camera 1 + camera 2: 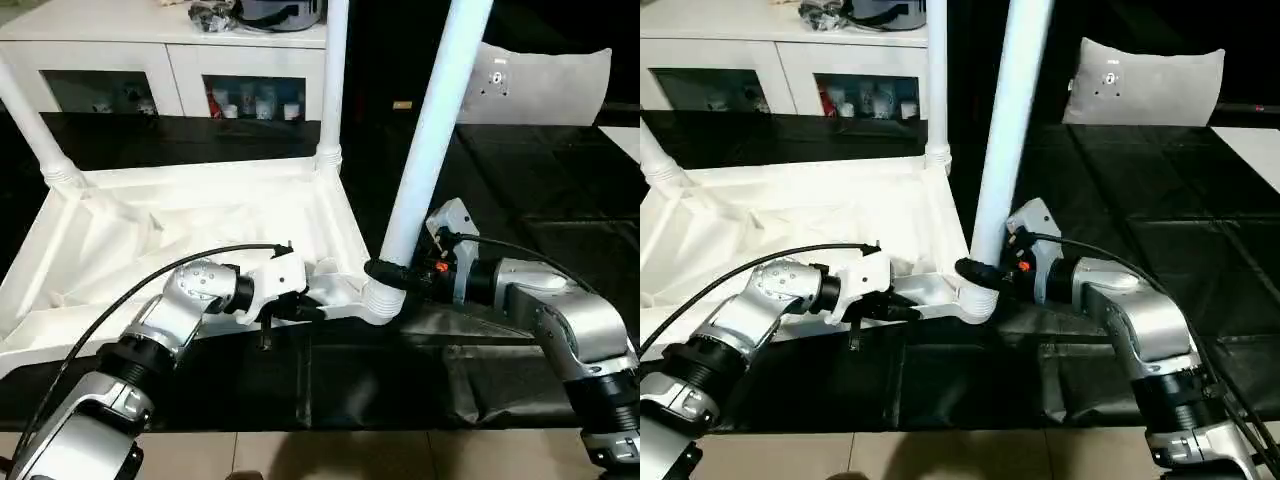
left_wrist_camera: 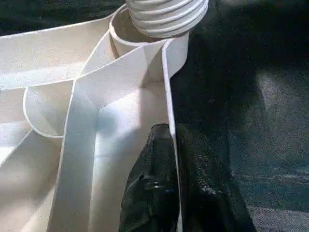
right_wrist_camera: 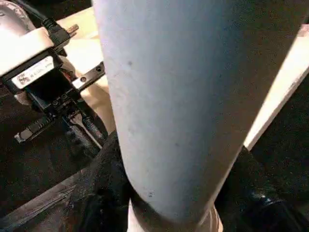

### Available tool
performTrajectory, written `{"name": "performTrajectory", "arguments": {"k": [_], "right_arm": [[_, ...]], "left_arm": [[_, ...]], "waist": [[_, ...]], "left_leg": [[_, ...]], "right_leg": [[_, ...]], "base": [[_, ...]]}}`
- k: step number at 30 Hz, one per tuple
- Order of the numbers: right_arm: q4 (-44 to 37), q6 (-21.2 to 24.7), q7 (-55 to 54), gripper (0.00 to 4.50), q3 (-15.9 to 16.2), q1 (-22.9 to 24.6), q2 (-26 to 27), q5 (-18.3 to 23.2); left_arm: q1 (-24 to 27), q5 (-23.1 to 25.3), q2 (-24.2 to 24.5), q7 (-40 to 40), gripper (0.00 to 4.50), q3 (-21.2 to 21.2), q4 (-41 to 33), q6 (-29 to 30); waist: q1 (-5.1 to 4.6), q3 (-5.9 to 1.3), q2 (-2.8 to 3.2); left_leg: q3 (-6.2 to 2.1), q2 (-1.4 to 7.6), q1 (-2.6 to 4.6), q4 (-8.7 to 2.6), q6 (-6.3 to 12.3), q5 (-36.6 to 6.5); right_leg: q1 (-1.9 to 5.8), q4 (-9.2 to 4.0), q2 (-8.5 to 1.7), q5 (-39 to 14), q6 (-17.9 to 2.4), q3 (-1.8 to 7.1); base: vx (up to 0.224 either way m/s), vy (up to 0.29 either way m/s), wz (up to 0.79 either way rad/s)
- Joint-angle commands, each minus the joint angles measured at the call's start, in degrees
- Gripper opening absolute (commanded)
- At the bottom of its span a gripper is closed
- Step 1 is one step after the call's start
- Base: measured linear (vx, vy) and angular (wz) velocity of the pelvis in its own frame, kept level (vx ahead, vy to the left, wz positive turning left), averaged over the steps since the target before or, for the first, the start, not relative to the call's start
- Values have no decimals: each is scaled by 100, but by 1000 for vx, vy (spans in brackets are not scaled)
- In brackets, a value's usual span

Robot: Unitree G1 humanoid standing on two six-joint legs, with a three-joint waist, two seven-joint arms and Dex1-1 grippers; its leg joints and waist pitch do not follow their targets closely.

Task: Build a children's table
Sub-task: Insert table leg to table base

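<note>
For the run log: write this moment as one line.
left gripper: shut on table top rim | right gripper: fingers around near-corner leg at socket | two far legs seated

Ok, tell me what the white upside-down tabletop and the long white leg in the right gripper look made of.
White ribbed tabletop: looks like moulded plastic, semi-gloss; thin walls and cross-braces show it. Long white tapered leg: probably the same plastic, smooth with a soft sheen, and ridged rings at its base.

We see two silver forearms with black ribbed wrist collars at the lower left and lower right. A black cable [image 1: 120,300] loops over the left arm; each white-housed gripper has black fingers [image 2: 159,193].
</note>
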Motion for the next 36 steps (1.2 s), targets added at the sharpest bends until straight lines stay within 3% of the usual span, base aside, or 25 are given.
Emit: {"name": "performTrajectory", "arguments": {"k": [1,10,15,18,19,21,24,25,26,29,36], "right_arm": [[188,49,68,186,99,-75,-51,-125],[730,-92,141,186,24,-245,69,-120],[779,-65,65,186,-133,-6,155,20],[799,-93,-79,186,-308,133,257,112],[799,-93,-79,186,-308,133,257,112],[839,-257,-404,186,-599,405,462,211],[899,-401,-542,186,-684,501,544,194],[932,-471,-617,186,-723,537,583,179],[969,-732,-755,186,-695,672,615,2],[858,-956,-807,186,-522,835,552,-272],[658,-1066,-537,186,13,801,207,-752]], "left_arm": [[32,133,64,-249,0,-179,-14,-79],[35,41,80,-426,0,-185,-291,24],[25,39,72,-391,0,-134,-276,45],[42,17,60,-363,0,-99,-272,68],[42,17,60,-363,0,-99,-272,68],[59,-5,25,-285,0,-39,-236,79],[64,-1,18,-261,0,-30,-234,98],[66,-3,14,-252,0,-25,-236,109],[72,-19,-11,-228,0,-7,-237,133],[77,-26,-25,-214,0,-1,-247,150],[99,7,-9,-217,0,0,-279,159]], "waist": [[7,-342,-62],[23,-364,-61],[33,-355,-35],[34,-359,-51],[34,-360,-22],[38,-358,24],[34,-358,-3],[28,-352,55],[32,-349,62],[35,-347,84],[22,-340,94]], "left_leg": [[-110,458,-9,-421,207,-546],[-99,465,-5,-410,211,-449],[-102,472,5,-420,178,-554],[-107,471,0,-424,172,-534],[-106,470,4,-424,160,-562],[-117,474,6,-434,113,-660],[-115,472,7,-442,76,-728],[-121,473,14,-452,39,-818],[-126,480,24,-456,1,-899],[-133,484,28,-476,-28,-1035],[-142,482,25,-490,-7,-1109]], "right_leg": [[270,-488,-645,-1424,-965,364],[283,-432,-653,-963,-1156,361],[281,-455,-655,-1080,-1124,367],[289,-449,-649,-1036,-1120,363],[280,-458,-652,-1037,-1126,364],[281,-465,-653,-1098,-1134,362],[287,-479,-656,-1160,-1126,358],[275,-499,-646,-1229,-1116,357],[270,-498,-657,-1290,-1119,360],[278,-519,-644,-1355,-1081,356],[279,-525,-645,-1424,-1035,364]], "base": [[0,0,0],[0,0,0],[0,0,0],[0,0,0],[0,0,0],[0,0,0],[0,0,0],[0,0,0],[0,0,0],[0,0,0],[0,0,0]]}}
